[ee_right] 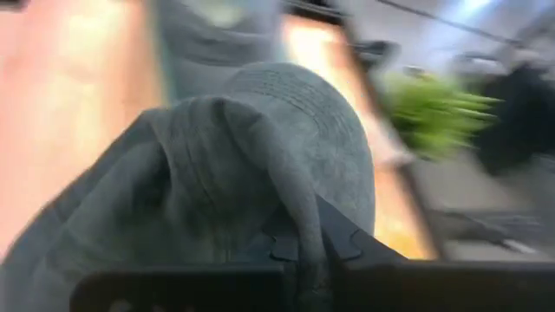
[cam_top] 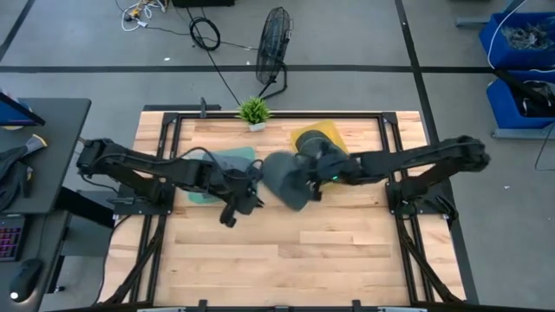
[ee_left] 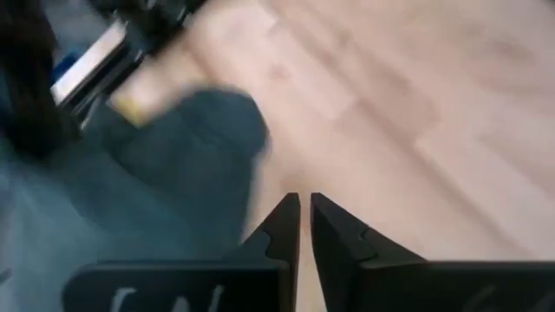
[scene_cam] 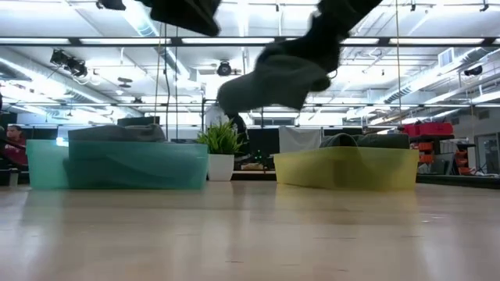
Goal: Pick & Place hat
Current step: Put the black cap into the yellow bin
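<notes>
The right gripper (ee_right: 308, 247) pinches a fold of the grey hat (ee_right: 260, 165), and the fabric bunches around its fingers and hangs from them (in the low view the hat (scene_cam: 273, 74) dangles well clear of the wooden table (scene_cam: 250, 234)). Behind this gripper sits the yellow bin (cam_top: 319, 137), and the potted plant (cam_top: 253, 111) stands farther off toward the table's back edge. The left gripper (ee_left: 303, 227) hovers just beside the hat, its fingers pressed nearly together on nothing. Behind it lies the teal bin (cam_top: 218, 165), with grey fabric inside
</notes>
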Motion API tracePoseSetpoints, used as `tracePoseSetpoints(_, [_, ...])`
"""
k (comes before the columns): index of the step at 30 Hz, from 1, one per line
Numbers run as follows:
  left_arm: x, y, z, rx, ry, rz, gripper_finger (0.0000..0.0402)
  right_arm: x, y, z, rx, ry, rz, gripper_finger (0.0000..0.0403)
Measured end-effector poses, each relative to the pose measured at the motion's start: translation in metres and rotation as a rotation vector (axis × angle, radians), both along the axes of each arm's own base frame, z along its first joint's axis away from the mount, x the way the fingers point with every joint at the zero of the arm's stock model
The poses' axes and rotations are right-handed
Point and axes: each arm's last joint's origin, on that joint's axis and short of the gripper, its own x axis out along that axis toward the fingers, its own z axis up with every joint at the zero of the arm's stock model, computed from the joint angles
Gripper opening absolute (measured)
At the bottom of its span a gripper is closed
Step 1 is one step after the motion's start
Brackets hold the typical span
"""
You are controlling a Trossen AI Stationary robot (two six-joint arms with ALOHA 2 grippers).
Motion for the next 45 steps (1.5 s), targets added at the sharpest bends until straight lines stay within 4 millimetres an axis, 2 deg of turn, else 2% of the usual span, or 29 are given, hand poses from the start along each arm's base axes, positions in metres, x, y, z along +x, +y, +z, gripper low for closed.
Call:
tracePoseSetpoints(3, [-0.008,0.007,0.009,0.052,-0.031,0.074,0.002,-0.026,-0.01,0.018,-0.083,-0.003,-0.145,0.0008])
tracePoseSetpoints(6, [-0.014,0.014,0.017,0.083,-0.053,0.133,0.0009,-0.043,-0.024,0.021,-0.086,0.019,-0.298,0.0007])
tracePoseSetpoints(7, [-0.017,0.015,0.018,0.088,-0.049,0.141,0.0007,-0.047,-0.028,0.016,-0.076,0.036,-0.332,0.0007])
tracePoseSetpoints(10, [-0.023,0.022,0.024,0.094,-0.062,0.165,0.0004,-0.052,-0.04,-0.006,-0.067,0.056,-0.386,0.0007])
tracePoseSetpoints(17, [-0.025,0.035,0.026,0.096,-0.054,0.216,0.001,-0.073,-0.067,-0.084,-0.011,0.149,-0.496,0.0007])
tracePoseSetpoints(20, [-0.026,0.042,0.025,0.099,-0.041,0.241,0.0009,-0.085,-0.073,-0.102,-0.013,0.172,-0.586,0.0007])
tracePoseSetpoints(24, [-0.026,0.053,0.024,0.101,-0.031,0.28,0.0005,-0.088,-0.076,-0.096,-0.065,0.187,-0.601,0.0007])
tracePoseSetpoints(31, [-0.026,0.068,0.023,0.094,-0.021,0.343,0.0008,-0.081,-0.077,-0.044,-0.131,0.158,-0.543,0.0007])
tracePoseSetpoints(34, [-0.027,0.071,0.022,0.095,-0.013,0.354,0.0008,-0.085,-0.076,-0.031,-0.076,0.184,-0.554,0.0007])
tracePoseSetpoints(38, [-0.028,0.072,0.022,0.096,-0.003,0.358,0.0006,-0.088,-0.074,-0.037,0.016,0.185,-0.584,0.0007])
tracePoseSetpoints(45, [-0.028,0.072,0.021,0.096,0.0,0.357,0.0008,-0.092,-0.073,-0.08,0.058,0.265,-0.559,0.0009])
